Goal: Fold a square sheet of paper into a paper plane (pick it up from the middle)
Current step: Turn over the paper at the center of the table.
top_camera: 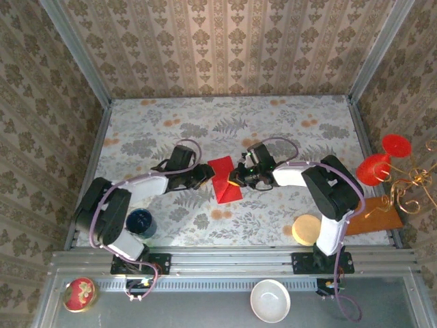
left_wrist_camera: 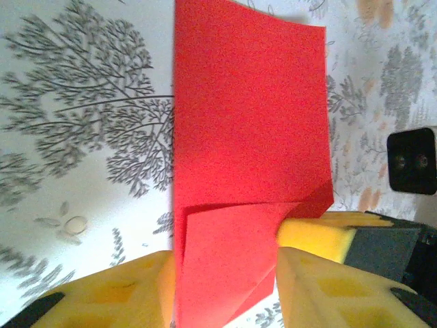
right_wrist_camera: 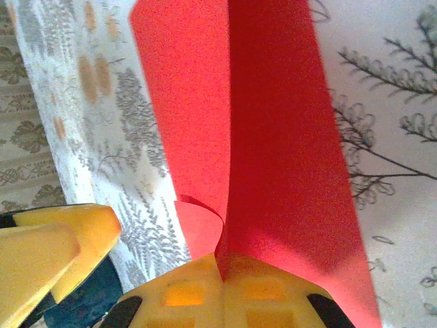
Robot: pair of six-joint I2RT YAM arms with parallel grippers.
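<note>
The square sheet of paper (top_camera: 227,180), bright red, lies mid-table, folded in half along a long crease, with one corner flap (left_wrist_camera: 229,263) turned in. My right gripper (top_camera: 237,179) is shut on the sheet's folded edge; its fingers (right_wrist_camera: 198,294) meet on the crease, where a small curl of paper lifts up. My left gripper (top_camera: 205,175) sits at the sheet's opposite side. Its yellow fingers (left_wrist_camera: 130,294) stand apart, open, with the flap end of the sheet (left_wrist_camera: 246,116) lying between them. The right gripper's yellow fingertip (left_wrist_camera: 317,236) touches the sheet near that flap.
A dark blue cup (top_camera: 140,222) stands by the left arm's base and a yellow disc (top_camera: 306,229) by the right one. Red round glasses (top_camera: 381,162), gold wire and a wooden board (top_camera: 374,219) crowd the right edge. A white bowl (top_camera: 270,301) and a red tin (top_camera: 80,294) sit on the near shelf.
</note>
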